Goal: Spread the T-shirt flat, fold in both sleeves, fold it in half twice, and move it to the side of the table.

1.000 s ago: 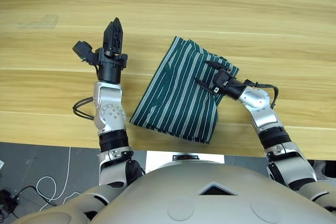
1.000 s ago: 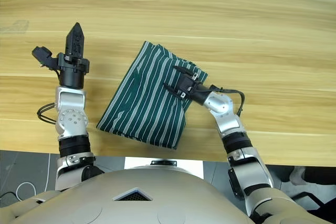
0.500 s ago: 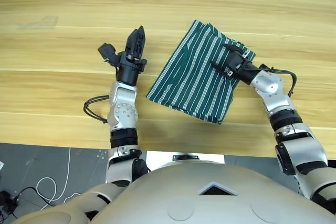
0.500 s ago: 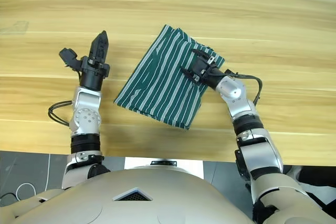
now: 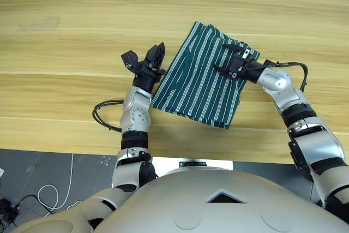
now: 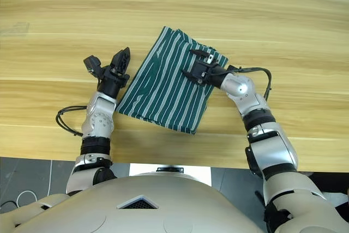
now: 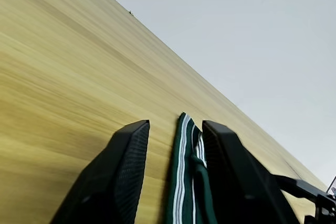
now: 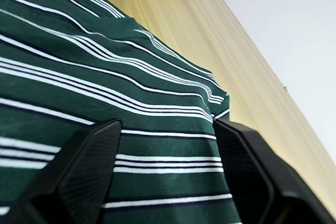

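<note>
T-shirt [image 5: 196, 83] folded, left pincer [image 5: 157, 54] spread beside edge

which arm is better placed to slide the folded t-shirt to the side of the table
Probably right: the right gripper is open directly over the folded T-shirt, ready to press and drag. The left gripper, also open, sits only at its left edge.

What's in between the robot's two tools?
The folded green striped T-shirt lies on the table between the left tool and the right tool, seen in both eye views.
</note>
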### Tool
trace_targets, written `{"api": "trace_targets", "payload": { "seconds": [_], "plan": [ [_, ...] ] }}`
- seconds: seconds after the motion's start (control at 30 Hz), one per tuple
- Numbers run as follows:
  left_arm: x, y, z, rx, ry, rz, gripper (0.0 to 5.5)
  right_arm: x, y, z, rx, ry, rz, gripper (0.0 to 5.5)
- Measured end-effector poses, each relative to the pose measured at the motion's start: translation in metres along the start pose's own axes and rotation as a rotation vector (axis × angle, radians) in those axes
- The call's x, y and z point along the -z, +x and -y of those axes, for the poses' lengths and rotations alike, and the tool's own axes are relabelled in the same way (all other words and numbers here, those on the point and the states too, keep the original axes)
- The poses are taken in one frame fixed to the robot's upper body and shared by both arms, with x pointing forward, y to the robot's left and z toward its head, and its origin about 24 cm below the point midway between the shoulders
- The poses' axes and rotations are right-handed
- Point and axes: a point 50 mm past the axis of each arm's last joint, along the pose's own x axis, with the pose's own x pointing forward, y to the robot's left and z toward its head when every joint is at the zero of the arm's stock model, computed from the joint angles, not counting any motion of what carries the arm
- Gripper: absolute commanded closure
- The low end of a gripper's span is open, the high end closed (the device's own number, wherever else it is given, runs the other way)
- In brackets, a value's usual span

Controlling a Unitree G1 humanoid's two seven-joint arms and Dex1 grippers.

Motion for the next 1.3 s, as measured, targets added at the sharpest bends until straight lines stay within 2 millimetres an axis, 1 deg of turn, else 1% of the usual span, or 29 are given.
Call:
{"api": "trace_targets", "payload": {
  "seconds": [0.1, 0.27, 0.47, 0.6, 0.77, 0.87, 0.97, 1.07, 1.1, 1.13, 1.2, 1.23, 1.27, 1.3],
  "plan": [
    [-0.001, 0.004, 0.004, 0.038, 0.006, 0.000, 3.65, -0.004, 0.009, 0.007, -0.022, -0.123, -0.017, 2.26],
    [-0.003, 0.011, 0.011, 0.083, 0.015, 0.009, 3.65, -0.010, 0.016, 0.010, -0.059, -0.343, -0.009, 2.26],
    [-0.004, 0.013, 0.014, 0.106, 0.016, 0.007, 3.65, -0.011, 0.015, 0.006, -0.068, -0.450, 0.026, 2.26],
    [-0.004, 0.018, 0.018, 0.128, 0.017, 0.004, 3.65, -0.016, 0.015, -0.001, -0.075, -0.526, 0.098, 2.26],
    [-0.004, 0.019, 0.019, 0.133, 0.016, 0.003, 3.65, -0.019, 0.011, -0.009, -0.053, -0.607, 0.184, 2.26],
    [-0.006, 0.019, 0.018, 0.132, 0.020, 0.006, 3.65, -0.019, 0.004, -0.012, 0.045, -0.620, 0.237, 2.26],
    [-0.008, 0.019, 0.017, 0.132, 0.025, 0.008, 3.65, -0.020, -0.008, -0.013, 0.148, -0.615, 0.280, 2.26],
    [-0.013, 0.017, 0.013, 0.118, 0.031, 0.023, 3.65, -0.033, -0.024, 0.001, 0.349, -0.614, 0.365, 2.26],
    [-0.013, 0.017, 0.013, 0.116, 0.031, 0.026, 3.65, -0.035, -0.027, 0.002, 0.387, -0.612, 0.372, 2.26],
    [-0.014, 0.016, 0.012, 0.117, 0.033, 0.034, 3.65, -0.039, -0.032, 0.003, 0.469, -0.599, 0.388, 2.26],
    [-0.017, 0.012, 0.013, 0.140, 0.047, 0.067, 3.65, -0.052, -0.048, 0.010, 0.721, -0.536, 0.440, 2.26],
    [-0.020, 0.007, 0.013, 0.154, 0.064, 0.093, 3.65, -0.055, -0.059, 0.013, 0.813, -0.511, 0.443, 2.26],
    [-0.023, 0.003, 0.013, 0.166, 0.086, 0.119, 3.65, -0.056, -0.067, 0.012, 0.865, -0.486, 0.438, 2.26],
    [-0.032, -0.005, 0.014, 0.191, 0.154, 0.178, 3.65, -0.052, -0.079, 0.006, 0.875, -0.459, 0.407, 2.26]
  ]
}}
